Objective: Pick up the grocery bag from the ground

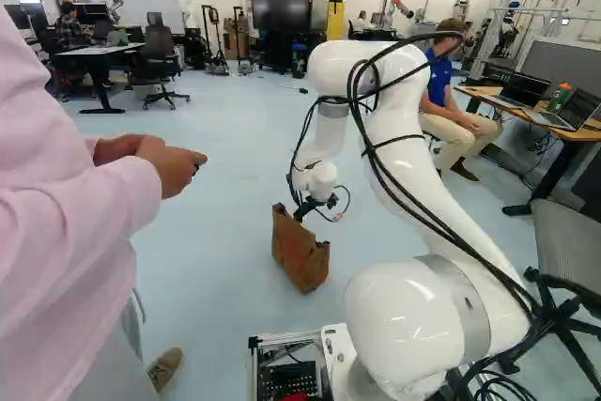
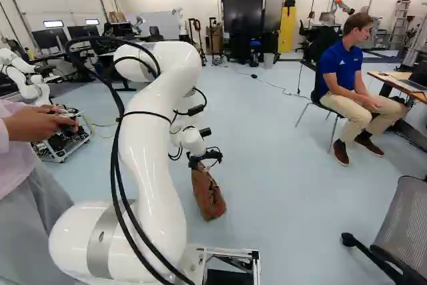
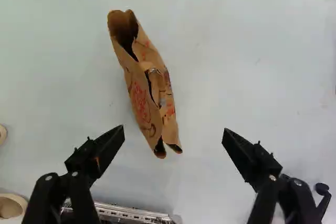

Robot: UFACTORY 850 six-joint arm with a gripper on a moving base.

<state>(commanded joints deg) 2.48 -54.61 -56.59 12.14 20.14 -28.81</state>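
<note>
With gripper (image 3: 174, 128) spread and empty, center over paper bag (image 3: 139, 95), twist to straddle narrow width, lower, then pinch.

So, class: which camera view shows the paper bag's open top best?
The wrist view: it looks down on the bag and into its opening. Both base views show mainly its side, the top partly hidden by the pincer.

I can read no words or numbers from here. Ahead of me, red print (image 3: 140, 99) runs along one side of the brown paper bag (image 3: 156, 85), too small and blurred for me to make out; a dark curved mark (image 3: 152, 129) sits nearer me, and smaller red marks (image 3: 170, 109) show on the other side.
</note>
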